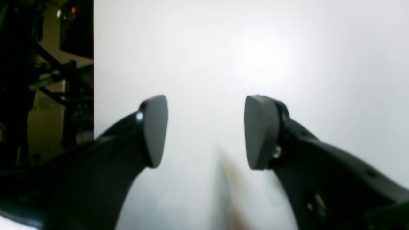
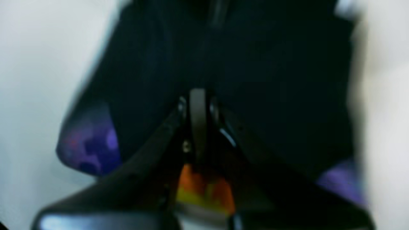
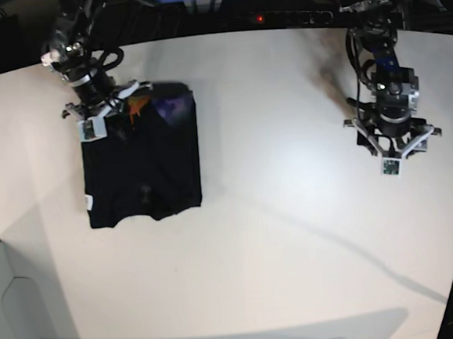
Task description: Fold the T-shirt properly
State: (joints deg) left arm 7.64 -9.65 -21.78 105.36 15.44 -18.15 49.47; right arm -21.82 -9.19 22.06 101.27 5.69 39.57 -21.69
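Note:
The black T-shirt (image 3: 145, 176) lies folded in a rough rectangle on the left of the white table (image 3: 294, 235). A small white tag (image 3: 89, 201) shows at its left edge, and orange and purple print (image 3: 176, 107) shows at its far edge. My right gripper (image 3: 119, 117) is in the air above the shirt's far part. In the right wrist view this gripper (image 2: 198, 105) is shut and empty above the black cloth (image 2: 271, 64), with orange print (image 2: 204, 188) beneath it. My left gripper (image 3: 397, 146) is far right over bare table. In the left wrist view it (image 1: 206, 131) is open and empty.
A pale grey bin (image 3: 10, 312) stands at the front left corner. Dark equipment and cables line the table's far edge (image 3: 224, 33). In the left wrist view the table's edge (image 1: 93, 64) runs along the left, with dark frames beyond it.

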